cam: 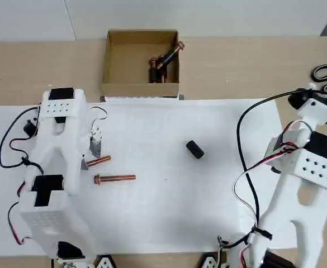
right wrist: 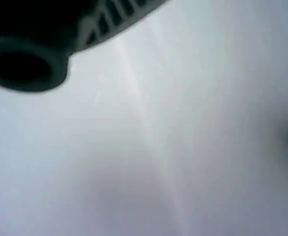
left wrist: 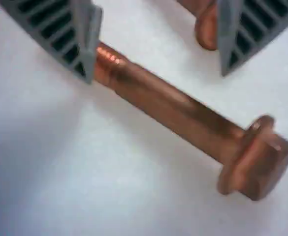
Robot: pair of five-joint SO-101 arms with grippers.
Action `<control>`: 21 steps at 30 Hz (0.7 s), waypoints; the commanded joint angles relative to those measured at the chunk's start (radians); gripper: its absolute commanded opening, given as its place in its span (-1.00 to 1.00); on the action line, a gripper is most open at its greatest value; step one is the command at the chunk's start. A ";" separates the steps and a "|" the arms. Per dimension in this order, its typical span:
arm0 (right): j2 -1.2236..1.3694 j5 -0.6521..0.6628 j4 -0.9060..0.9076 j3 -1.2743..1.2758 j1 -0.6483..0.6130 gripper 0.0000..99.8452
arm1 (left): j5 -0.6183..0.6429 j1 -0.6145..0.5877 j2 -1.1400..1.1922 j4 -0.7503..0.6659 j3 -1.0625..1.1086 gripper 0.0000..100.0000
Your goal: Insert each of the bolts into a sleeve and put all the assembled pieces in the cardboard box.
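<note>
Left gripper jaws wide apart, nothing clamped: 2 grey ribbed fingers straddle a copper bolt lying flat on the white sheet. Its plain end sits between the fingertips, its flanged hex head toward the camera. Can't tell whether 1 fingertip touches the shank end or just sits over it. In the left wrist view the head of a second bolt peeks out past the other finger. High view: the 2 bolts are near each other on the left part of the sheet beside the left arm, the first partly under the arm, the second lying free. Right gripper jaws closed on a black sleeve: 1 grey ribbed finger presses along its side, the open bore faces the camera, and the white sheet is below. High view puts the right arm at the sheet's right edge, well apart from the bolts. 1 loose sleeve lies on its side near the middle of the sheet, between the 2 arms, touching nothing. The cardboard box sits open-topped on the wooden table just beyond the sheet's far edge. Assembled pieces, copper bolts in black sleeves, are piled in its right half; count unclear. Scissors lie on the table at far right, off the sheet.
</note>
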 commanded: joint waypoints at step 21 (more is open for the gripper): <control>-0.022 -0.003 -0.015 -0.006 -0.005 -0.99 | -0.008 -0.044 0.222 -0.031 -0.036 -0.68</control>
